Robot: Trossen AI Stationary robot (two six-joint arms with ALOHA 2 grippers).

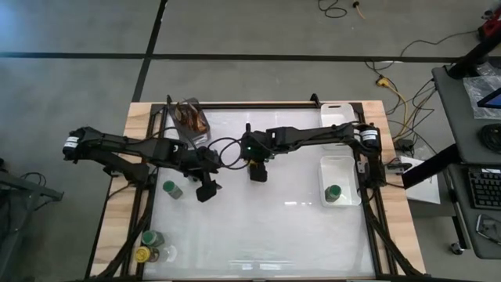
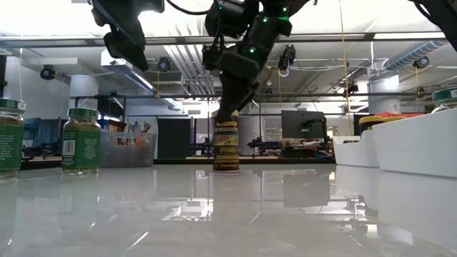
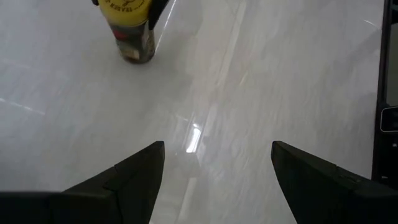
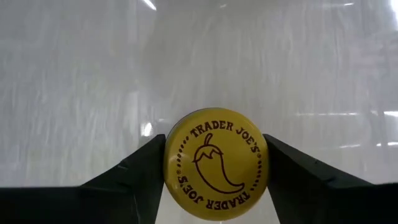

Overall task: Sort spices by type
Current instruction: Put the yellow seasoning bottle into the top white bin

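Fingers [image 4: 140, 171] of the right gripper [image 4: 214, 177] are pressed against both sides of a yellow lid [image 4: 216, 163], so the yellow-lidded jar [image 2: 226, 146] is held at its top; in the low view the jar is seen standing on the table [image 1: 258, 227] near its middle, though whether its base is fully on the surface cannot be told; the left gripper [image 3: 214, 180] hangs just beside it, empty, its fingers spread wide over bare tabletop.

A pick-up or set-down of this one jar appears to be the step in hand; sorting seems early, since a green-lidded jar [image 1: 333, 192] is already lodged in the near white tray [image 1: 327, 166] on the right, while another green-lidded jar [image 1: 170, 189] stands alone on the left and a small group of jars [image 1: 150, 244] waits at the table's left front corner; a second tray [image 1: 337, 116] lies at the right rear.

A straight lift is likely called for next, then a carry toward whichever tray is meant for yellow lids.

Open room is plentiful across the middle and front; the tray walls, the wooden table edge, the clear plastic bin of packets [image 1: 192, 117] at the rear left and the left arm close by are the things to be cleared.
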